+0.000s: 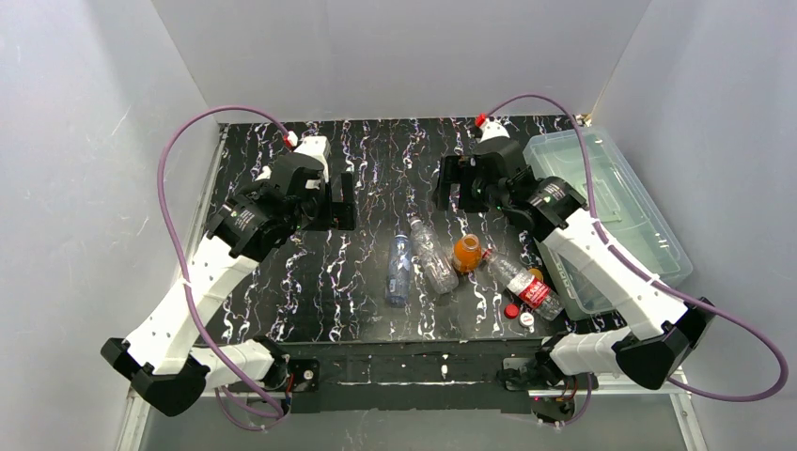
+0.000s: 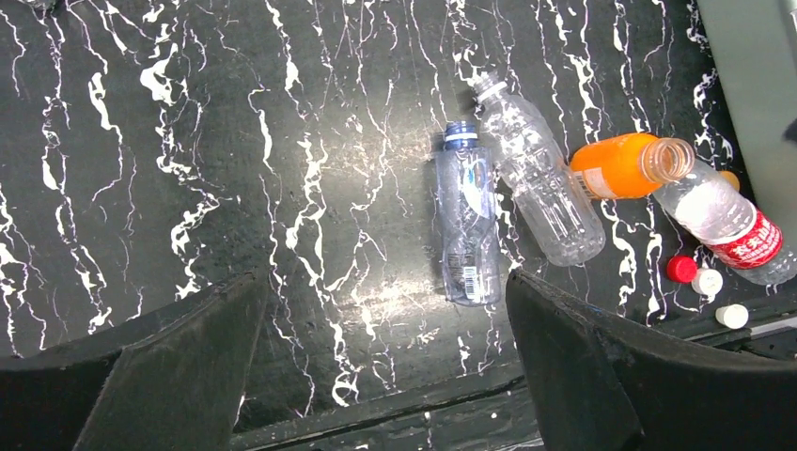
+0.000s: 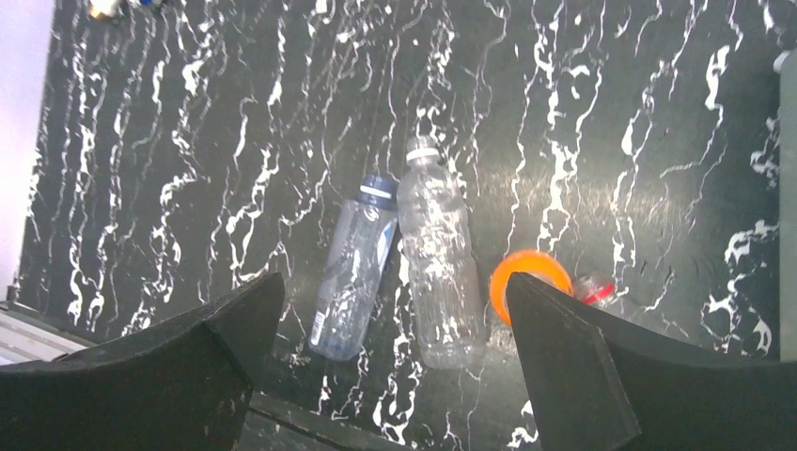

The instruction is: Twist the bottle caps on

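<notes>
One bottle (image 2: 705, 202) wears a red label (image 2: 749, 242) with unreadable white writing; both pairs of jaws stand apart, empty.

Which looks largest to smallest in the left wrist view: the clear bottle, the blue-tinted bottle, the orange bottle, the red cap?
1. clear bottle.
2. blue-tinted bottle.
3. orange bottle, clearly shorter.
4. red cap, by far the smallest.
</notes>
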Robot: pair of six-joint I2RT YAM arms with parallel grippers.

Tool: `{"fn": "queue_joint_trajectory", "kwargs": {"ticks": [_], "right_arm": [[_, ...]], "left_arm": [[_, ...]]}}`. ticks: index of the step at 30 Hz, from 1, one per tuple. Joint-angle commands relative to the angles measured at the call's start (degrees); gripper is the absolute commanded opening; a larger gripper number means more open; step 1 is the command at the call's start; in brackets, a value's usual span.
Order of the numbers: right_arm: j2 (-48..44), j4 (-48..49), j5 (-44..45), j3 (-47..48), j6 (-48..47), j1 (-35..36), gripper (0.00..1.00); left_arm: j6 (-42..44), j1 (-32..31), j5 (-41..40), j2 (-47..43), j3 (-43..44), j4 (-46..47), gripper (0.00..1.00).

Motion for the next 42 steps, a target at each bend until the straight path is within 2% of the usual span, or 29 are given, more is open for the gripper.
{"fn": "queue_joint_trajectory", "kwargs": {"ticks": [1, 6, 12, 17, 22, 28, 35, 42], "right_arm": [[0.98, -0.21, 2.24, 5.32, -2.59, -0.04, 0.98], [0.49, 0.67, 2.08, 3.96, -3.53, -0.04, 0.98], [0.33, 1.27, 1.82, 2.52, -4.30, -0.04, 0.98], [0.16, 1.44, 1.23, 1.06, -4.40, -0.03, 0.98], [-0.07, 1.47, 1.13, -0.75, -3.91, -0.04, 0.98], [0.49, 0.93, 0.46, -2.11, -3.70, -0.03, 0.98], [-0.80, -1.23, 1.54, -2.82, -3.70, -0.03, 0.98], [-2.59, -2.35, 2.56, -4.06, -3.59, -0.05, 0.98]], "left_arm": [[-0.18, 0.09, -2.48, -1.11, 1.00, -1.96, 0.98], [-0.76, 0.02, -1.96, -1.01, -0.14, -2.08, 0.98], [-1.19, 0.11, 2.49, -0.01, -4.08, -1.89, 0.98], [-4.82, 0.02, 10.44, 0.20, -12.16, 4.83, 0.98], [-8.66, -2.81, 11.34, 1.92, -19.23, 11.19, 0.98], [-12.15, -8.93, 9.58, 9.49, -21.29, 16.94, 0.98], [-11.89, -9.35, 9.36, 21.48, -18.66, 22.55, 0.98], [-9.76, -9.24, 9.57, 27.60, -19.61, 28.64, 0.95]]}}
